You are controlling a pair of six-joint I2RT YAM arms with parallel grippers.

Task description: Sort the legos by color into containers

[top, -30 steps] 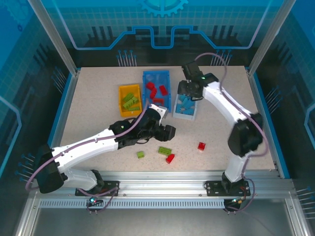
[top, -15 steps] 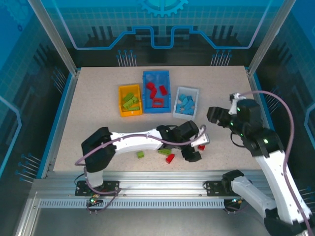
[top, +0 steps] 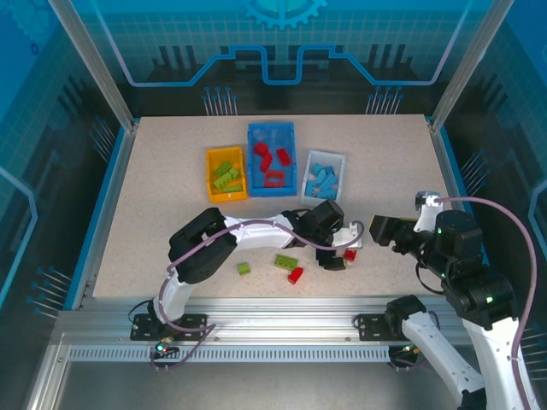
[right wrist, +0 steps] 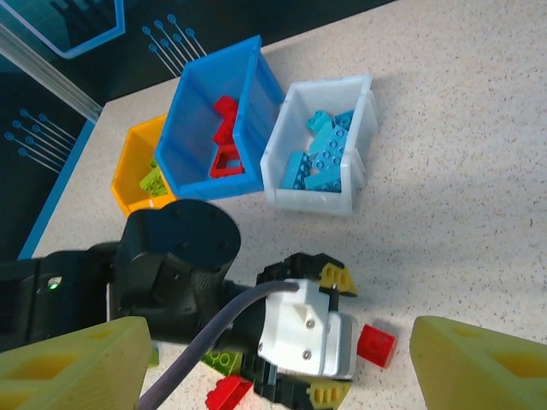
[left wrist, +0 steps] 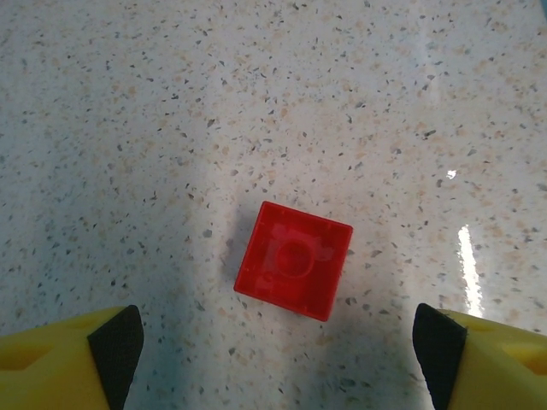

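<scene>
Red lego (left wrist: 293, 272), square with a round ring at its middle, flat on the speckled tabletop (left wrist: 256, 102), centred between the fingers (left wrist: 115, 342) of the left gripper (left wrist: 278, 346). Fingers spread wide to either side, touching neither the lego nor each other. Seen from above, low over the front right of the tabletop, arm stretched across from the left base. Just to the right and clear of it, the right gripper (top: 385, 231), with its own fingers (right wrist: 77, 367) also spread wide, nothing between them, pointed toward the left gripper and the bins beyond. At the back middle, three bins side by side: yellow-orange bin (top: 209, 175) on the left holding lime green pieces, blue bin (top: 272, 135) in the middle holding red ones, white bin (top: 323, 155) on the right holding light blue ones. Loose near the front edge, left of the left gripper: small green lego (top: 244, 268), longer green lego (top: 286, 261), and just beside that, second red lego (top: 296, 275).
</scene>
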